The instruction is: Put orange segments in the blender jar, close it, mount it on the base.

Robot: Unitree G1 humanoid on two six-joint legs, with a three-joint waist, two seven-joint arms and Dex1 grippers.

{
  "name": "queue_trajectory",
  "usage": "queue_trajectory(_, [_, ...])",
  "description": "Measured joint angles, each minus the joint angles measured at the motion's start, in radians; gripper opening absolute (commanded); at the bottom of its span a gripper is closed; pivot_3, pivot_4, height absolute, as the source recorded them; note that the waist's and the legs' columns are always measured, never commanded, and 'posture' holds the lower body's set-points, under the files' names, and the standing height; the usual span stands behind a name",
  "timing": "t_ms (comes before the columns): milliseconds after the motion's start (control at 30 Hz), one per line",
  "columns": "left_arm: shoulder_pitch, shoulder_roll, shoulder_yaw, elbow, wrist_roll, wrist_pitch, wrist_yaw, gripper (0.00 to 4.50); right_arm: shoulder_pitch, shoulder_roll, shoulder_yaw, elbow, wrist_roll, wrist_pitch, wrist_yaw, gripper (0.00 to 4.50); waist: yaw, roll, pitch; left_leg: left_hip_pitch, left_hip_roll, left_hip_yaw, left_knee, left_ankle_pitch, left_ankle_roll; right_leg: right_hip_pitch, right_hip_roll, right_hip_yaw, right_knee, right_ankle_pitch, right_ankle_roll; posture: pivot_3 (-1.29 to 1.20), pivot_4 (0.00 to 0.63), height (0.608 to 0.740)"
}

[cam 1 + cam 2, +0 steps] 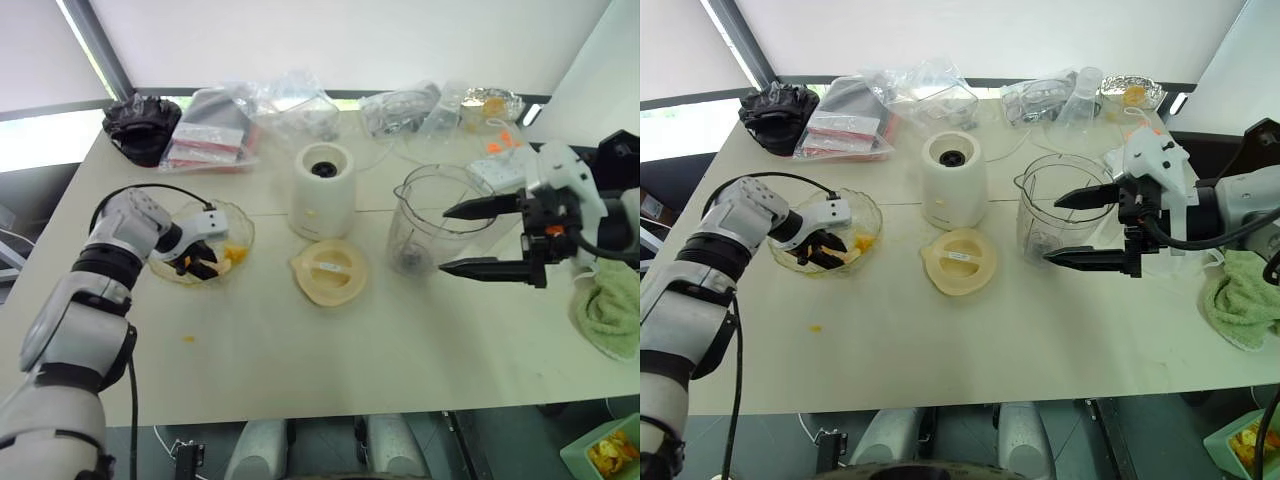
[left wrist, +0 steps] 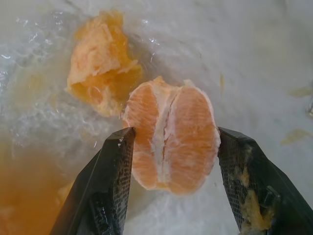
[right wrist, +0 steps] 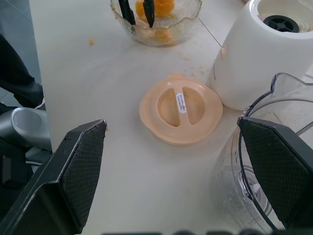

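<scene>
Pale cream desk [image 1: 300, 340] is filling the frame, cluttered plastic bags lying along its far edge. At centre left the left gripper [image 1: 197, 258] is reaching down into a shallow clear glass dish [image 1: 240, 222], its black fingers [image 2: 110, 186] bracketing a glossy orange segment [image 2: 171, 139], just touching its sides; another chunk [image 2: 100, 73] is lying beside. Right of centre the right gripper [image 1: 462, 238] is hovering with jaws wide apart around nothing, beside the clear plastic blender jar [image 1: 425, 215]. The squat white base [image 1: 322, 190] is standing mid-frame, a cream round lid [image 1: 328, 272] lying below it.
</scene>
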Motion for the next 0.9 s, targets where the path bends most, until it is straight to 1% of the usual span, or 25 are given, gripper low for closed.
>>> queue_trajectory(500, [-0.005,-0.052,0.013,0.072,0.042,-0.018,0.084,2.63,0.0,0.0,-0.001,-0.01,0.0,0.003,-0.023,4.46,0.005,0.001,-0.001,0.0,0.0,0.0,0.001,0.0,0.0,0.001,0.0,0.0,0.0,0.0,0.0,0.0,0.15,0.74])
queue_trajectory(900, [-0.01,-0.072,0.039,0.098,0.059,-0.034,0.115,2.63,-0.007,0.004,-0.001,-0.011,-0.004,0.0,-0.05,4.46,0.007,0.002,-0.002,0.002,-0.001,0.0,0.001,0.0,0.0,0.002,-0.001,0.0,0.0,0.0,0.0,0.0,0.15,0.74])
